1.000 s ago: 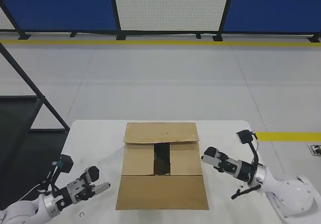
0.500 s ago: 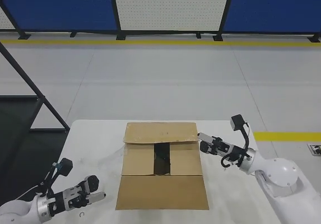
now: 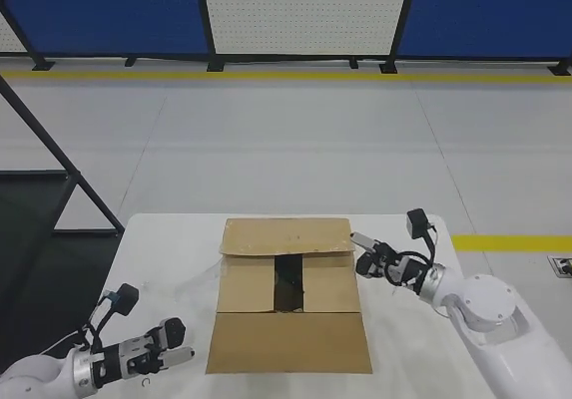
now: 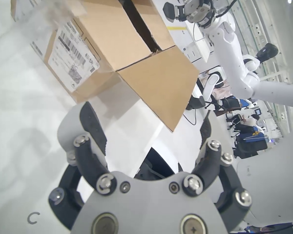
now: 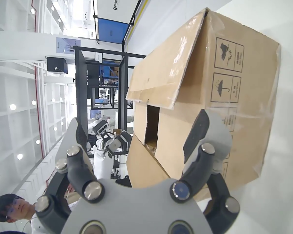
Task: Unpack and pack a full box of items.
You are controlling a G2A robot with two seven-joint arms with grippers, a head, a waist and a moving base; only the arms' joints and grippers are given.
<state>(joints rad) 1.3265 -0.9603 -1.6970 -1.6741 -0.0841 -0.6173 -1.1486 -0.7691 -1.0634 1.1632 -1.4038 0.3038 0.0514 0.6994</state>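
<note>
A brown cardboard box (image 3: 287,294) stands in the middle of the white table (image 3: 166,249), its outer flaps spread and a dark slot between the inner flaps. What lies inside is hidden. My left gripper (image 3: 174,344) hovers open and empty near the table's front left, short of the box (image 4: 127,57). My right gripper (image 3: 363,257) is open at the box's right side, close to the far flap. In the right wrist view the box (image 5: 210,93) fills the space ahead of my right gripper (image 5: 141,127), whose fingers (image 5: 197,132) hold nothing.
A black metal frame (image 3: 26,170) stands off the table's left edge. Bare tabletop lies on both sides of the box. A yellow floor line (image 3: 525,242) runs past the table on the right.
My right gripper has moved toward the far side and left, from the table's right side to the box's far right corner. My left gripper has drawn back toward the front edge.
</note>
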